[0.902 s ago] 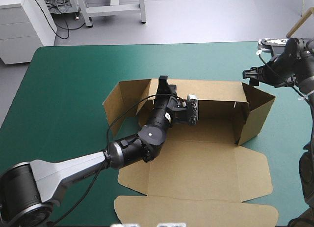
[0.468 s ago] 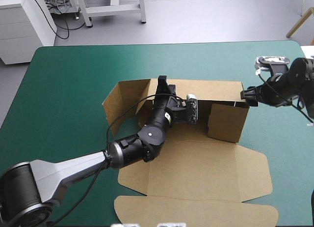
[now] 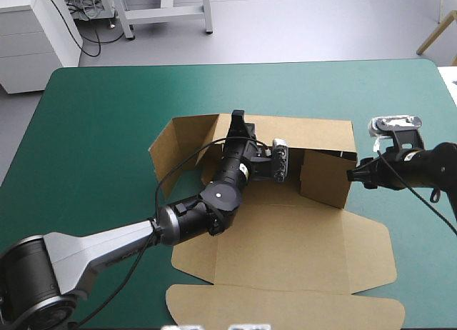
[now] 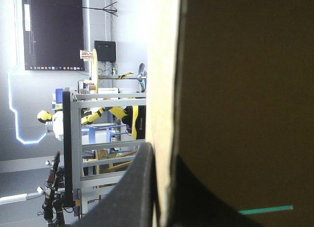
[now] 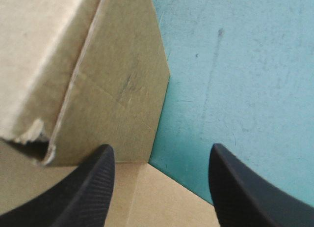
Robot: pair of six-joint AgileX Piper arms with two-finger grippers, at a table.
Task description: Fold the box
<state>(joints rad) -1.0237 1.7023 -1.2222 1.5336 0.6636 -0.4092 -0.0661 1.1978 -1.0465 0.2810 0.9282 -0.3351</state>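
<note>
**Right flap up, nothing pinning it**

The left gripper [image 3: 238, 118] is pinched on the top edge of the box's far wall [image 3: 318, 132]. In its wrist view the board's edge runs up between the two black fingers. The right gripper [image 3: 353, 175] is part open, its tips at the outer face of the right end flap [image 3: 325, 178] — touching or just short of it, I cannot tell. That flap stands turned inward; the left end flap [image 3: 171, 141] splays outward.

The box [image 3: 285, 237] lies near the middle of the table, its flat lid panels reaching toward the near edge.

The risk is likely at the right flap. Nothing grips it, so it may spring open if the right gripper backs off. Too hard a push could slide the board toward the table's left edge, or twist the far wall out of the left's pinch.

The teal-green cover [image 3: 107, 116] looks smooth — little to stop a slide — with bare cover around the box toward the far, left and right edges.
</note>
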